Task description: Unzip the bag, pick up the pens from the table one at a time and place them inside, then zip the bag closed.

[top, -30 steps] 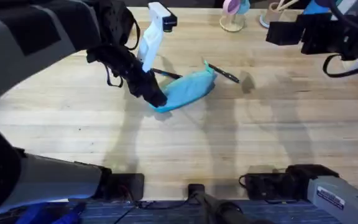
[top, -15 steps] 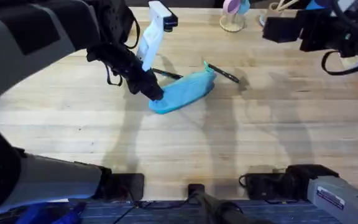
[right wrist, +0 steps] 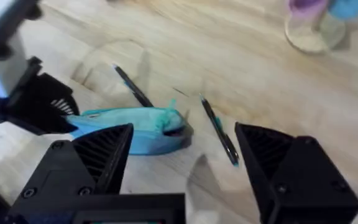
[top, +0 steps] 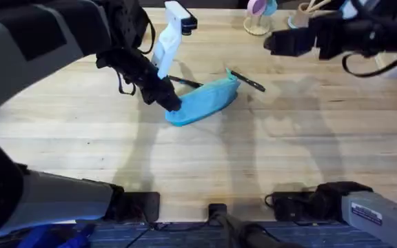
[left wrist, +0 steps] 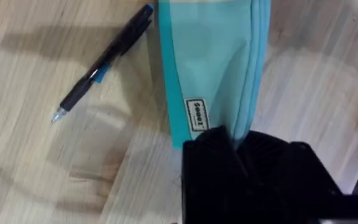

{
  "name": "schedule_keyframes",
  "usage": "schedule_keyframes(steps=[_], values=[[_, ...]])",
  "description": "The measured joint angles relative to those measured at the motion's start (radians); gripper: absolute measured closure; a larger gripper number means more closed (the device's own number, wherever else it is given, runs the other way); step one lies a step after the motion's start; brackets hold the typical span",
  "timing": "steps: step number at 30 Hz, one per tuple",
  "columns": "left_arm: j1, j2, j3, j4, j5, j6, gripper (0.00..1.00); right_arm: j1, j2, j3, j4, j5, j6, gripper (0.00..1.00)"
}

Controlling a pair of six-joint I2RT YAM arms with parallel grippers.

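The light-blue bag (top: 205,102) lies on the table (top: 205,158), its teal pull (top: 231,74) at the right end. My left gripper (top: 169,100) is shut on the bag's left end; in the left wrist view the fingers (left wrist: 216,155) pinch the fabric of the bag (left wrist: 210,56). One pen (top: 247,80) lies just right of the pull, and another pen (top: 185,82) lies behind the bag. My right gripper (top: 276,43) hangs open above the table to the right of the bag. In the right wrist view, the bag (right wrist: 126,130) and both pens (right wrist: 131,90) (right wrist: 220,132) lie below it.
The white mount with a black camera just behind the left gripper is part of my left arm. At the table's back edge stand a cup holder with pink and blue items (top: 257,17) and another container (top: 305,12). Bare wood stretches in front of the bag.
My right arm has swung left toward the bag and pens. My left gripper has closed on the bag's left end and holds it still.
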Motion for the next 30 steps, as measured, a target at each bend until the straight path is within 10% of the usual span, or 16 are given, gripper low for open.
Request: schedule_keyframes(steps=[13,30], values=[[0.0,0.0,0.0,0.0,0.0,0.0,0.956,0.202,0.154,0.124,-0.116,0.074,-0.068,0.005],[0.0,0.0,0.0,-0.001,0.0,0.0,0.956,0.234,0.168,0.124,-0.123,0.061,0.014,0.005]])
